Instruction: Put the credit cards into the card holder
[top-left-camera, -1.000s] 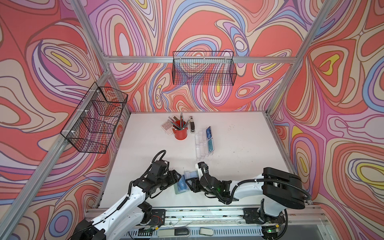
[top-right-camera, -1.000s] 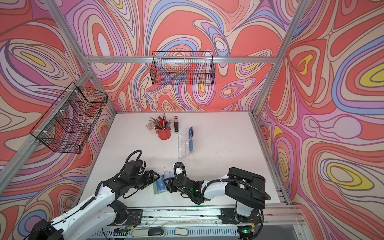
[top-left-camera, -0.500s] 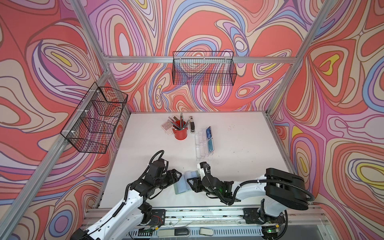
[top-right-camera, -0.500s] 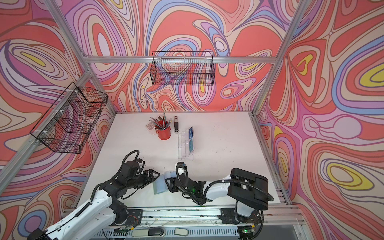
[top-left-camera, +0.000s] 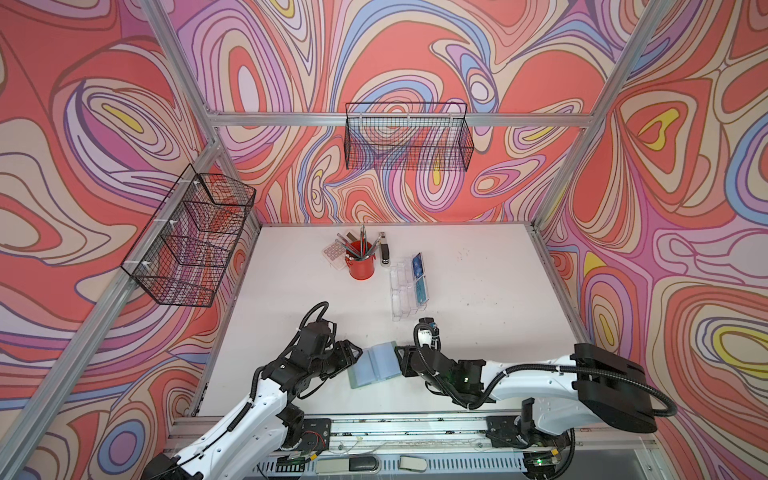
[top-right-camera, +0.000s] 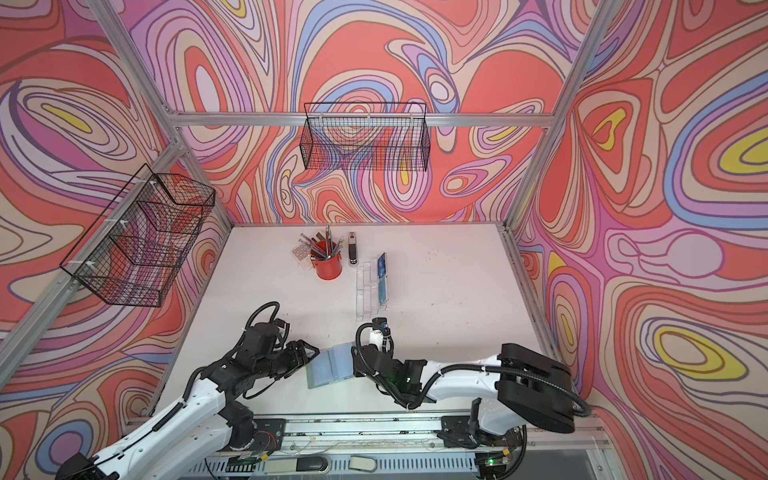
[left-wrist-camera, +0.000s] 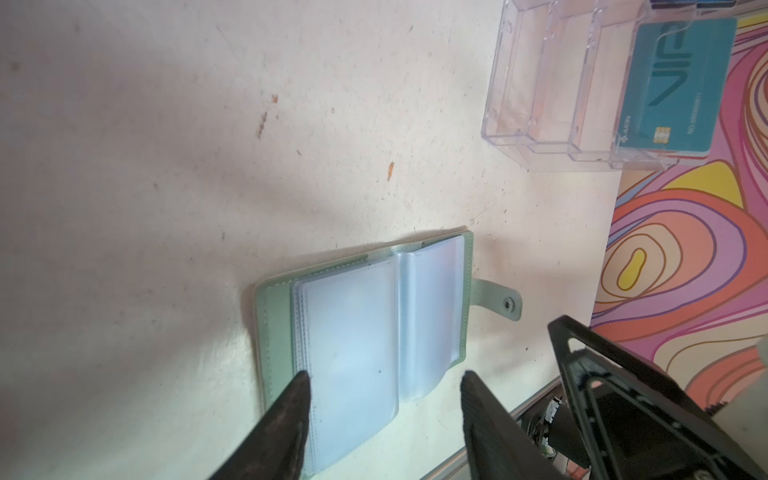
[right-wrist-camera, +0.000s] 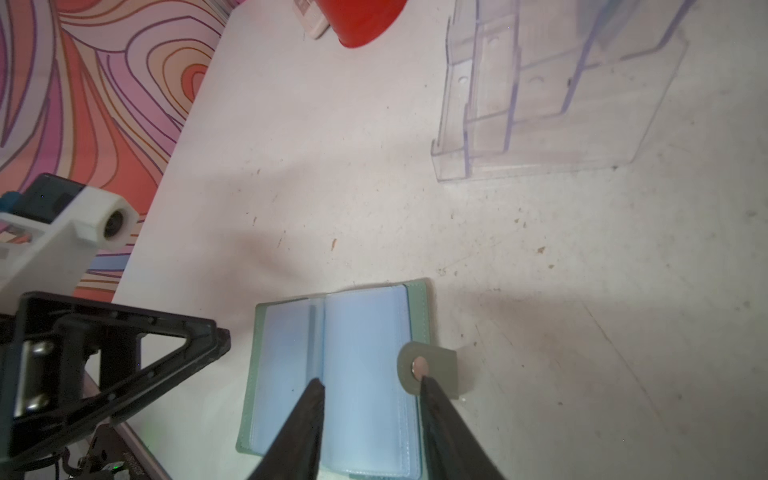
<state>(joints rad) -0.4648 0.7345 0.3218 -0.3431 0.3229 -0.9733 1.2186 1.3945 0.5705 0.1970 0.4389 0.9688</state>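
Sage-green card holder (top-left-camera: 376, 365) lies open and flat at 6 o'clock on the white table (top-left-camera: 478, 291), clear sleeves up. At its 9 o'clock side is the left gripper (left-wrist-camera: 386, 376), jaws wide apart and holding nothing, with one fingertip (left-wrist-camera: 291, 415) over the sleeve edge. At 3 o'clock is the right gripper (right-wrist-camera: 370, 380), jaws apart and raised just off the strap-side edge. One of its fingertips (right-wrist-camera: 440, 415) is at the snap strap (right-wrist-camera: 442, 361); nothing clamped. Two credit cards, a teal card (top-left-camera: 420, 287) and a blue card (top-left-camera: 417, 262), stand in the clear acrylic stand (top-left-camera: 401, 291), at 1 o'clock from the holder.
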